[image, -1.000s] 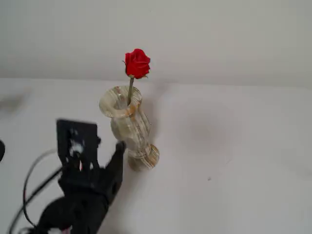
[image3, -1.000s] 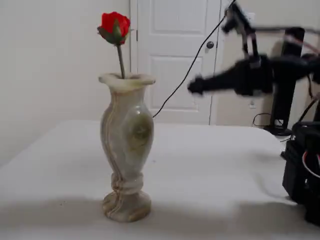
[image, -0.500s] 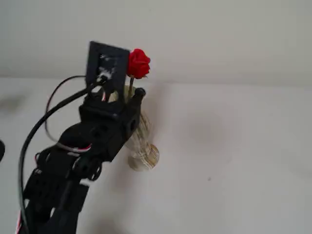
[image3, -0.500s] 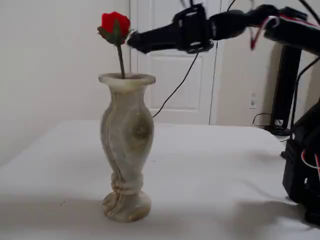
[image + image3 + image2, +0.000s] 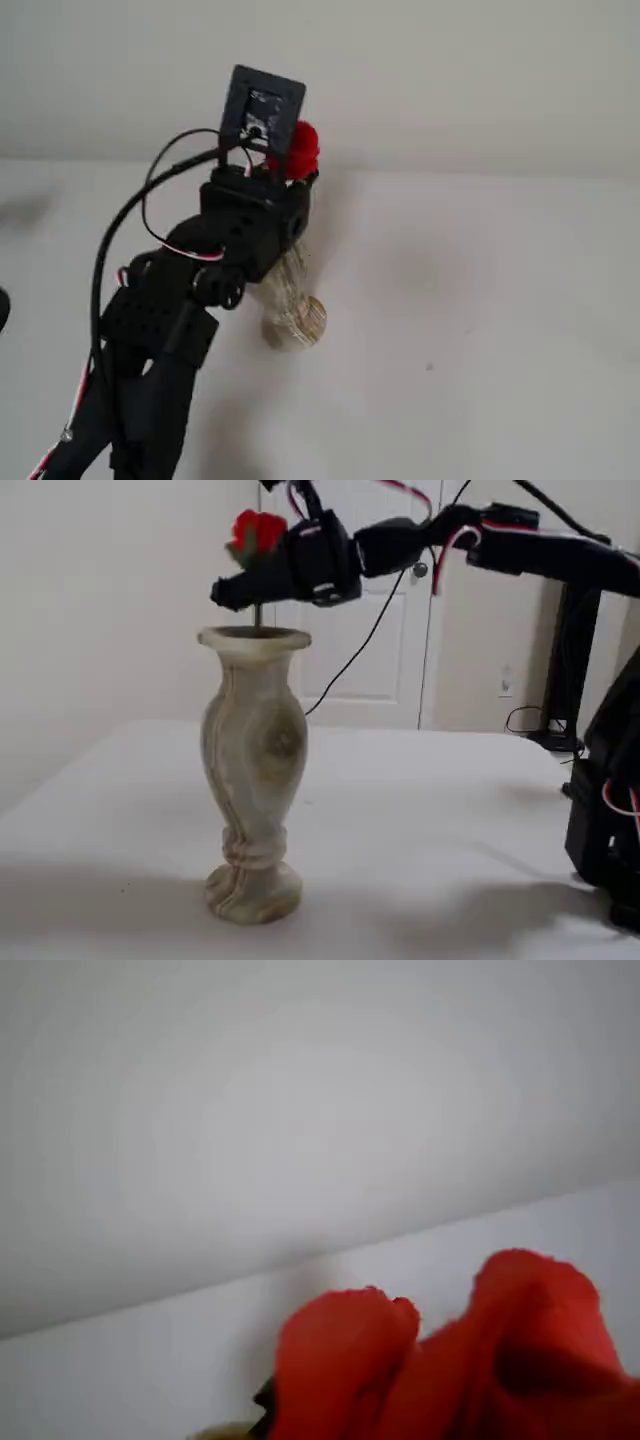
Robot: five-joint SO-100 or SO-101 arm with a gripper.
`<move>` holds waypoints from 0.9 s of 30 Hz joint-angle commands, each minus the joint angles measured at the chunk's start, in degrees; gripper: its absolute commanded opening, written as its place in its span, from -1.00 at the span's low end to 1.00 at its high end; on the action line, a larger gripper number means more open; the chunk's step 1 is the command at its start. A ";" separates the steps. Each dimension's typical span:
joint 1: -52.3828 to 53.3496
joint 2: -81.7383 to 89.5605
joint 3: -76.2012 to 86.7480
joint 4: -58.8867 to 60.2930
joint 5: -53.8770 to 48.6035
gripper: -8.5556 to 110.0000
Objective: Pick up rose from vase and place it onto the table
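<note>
We're right on top of the bloom now: in the wrist view the rose [image 5: 440, 1350] fills the bottom edge, red and blurred, almost against the lens. From the side, our gripper [image 5: 228, 588] reaches in level just above the rim of the vase [image 5: 253, 770], with the bud [image 5: 256, 530] just above and behind the fingers and the thin stem dropping past them into the vase's mouth. Whether the fingers have closed on that stem, we cannot tell; the black tips hide it. In the other fixed view the arm covers most of the vase [image 5: 292, 318], only the foot and lower body showing below the gripper [image 5: 305, 182].

The risk, as we judge it: the fingers sit so close over the rim that a sideways drag could rock that narrow-footed vase over onto the table [image 5: 430, 810], and a pinch too high would crush the bud or let the stem slip.

Against half a second ago, we've come down and further across, from beside the bud to under it, and the rose now leans toward the arm
</note>
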 commanded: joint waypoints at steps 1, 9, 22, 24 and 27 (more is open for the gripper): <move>0.79 0.26 -10.02 2.90 -1.76 -0.86; 4.75 0.62 -23.82 6.68 -11.34 -0.86; 23.82 1.23 -38.41 4.48 -26.72 -0.86; 27.16 1.14 -38.67 4.13 -29.44 -0.86; 31.38 1.58 -38.50 7.91 -31.55 -0.86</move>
